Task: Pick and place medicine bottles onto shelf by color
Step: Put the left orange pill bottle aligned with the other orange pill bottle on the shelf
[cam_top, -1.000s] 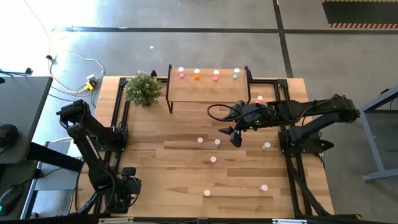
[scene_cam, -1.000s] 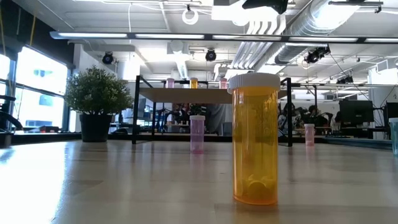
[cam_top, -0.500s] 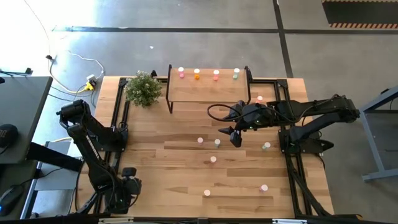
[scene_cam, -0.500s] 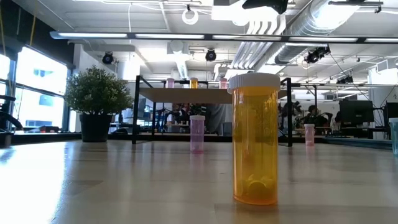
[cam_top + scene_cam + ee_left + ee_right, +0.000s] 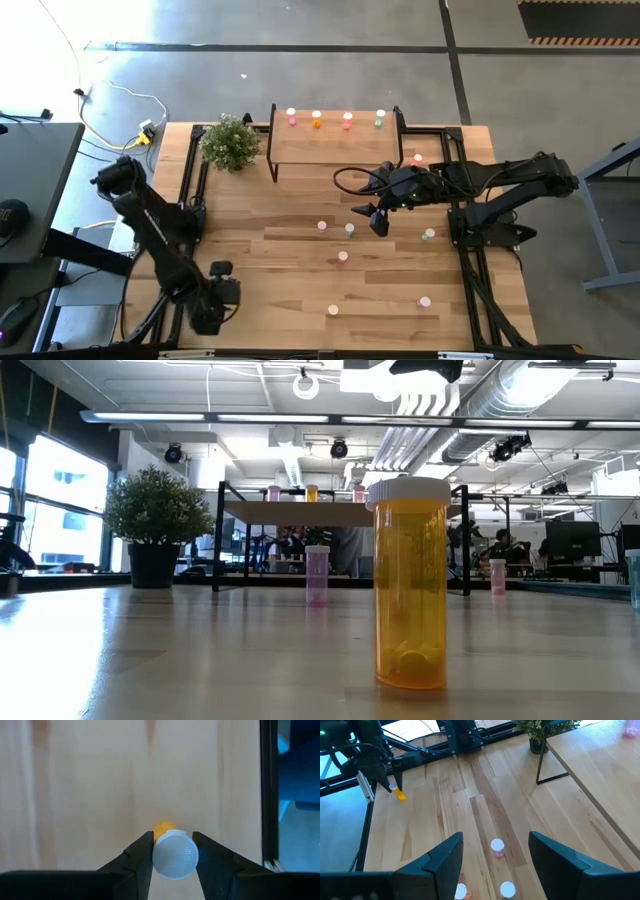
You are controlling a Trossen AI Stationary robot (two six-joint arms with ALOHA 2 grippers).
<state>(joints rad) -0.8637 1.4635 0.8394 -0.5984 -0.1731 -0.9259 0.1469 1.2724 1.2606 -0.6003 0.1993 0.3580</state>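
Near the desk's (image 5: pixel 300 250) front-left corner: left pincer (image 5: pixel 172 857) clamped on an orange bottle (image 5: pixel 172 854), white ribbed cap with tiny embossed marks, unreadable. In the low view, close up: another orange bottle (image 5: pixel 409 585), translucent, white-capped, unlabelled. Mid-desk: right pincer (image 5: pixel 378 222) spread wide, gripping nothing, above loose pink and pale bottles (image 5: pixel 336 229). At the far edge: shelf (image 5: pixel 335 140), light wood on black legs, carrying four bottles in a row (image 5: pixel 334 119); plant (image 5: pixel 230 142) beside it.

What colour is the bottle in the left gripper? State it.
Orange with a white cap: the bottle sits between the left gripper's fingers, clearest in the left wrist view.
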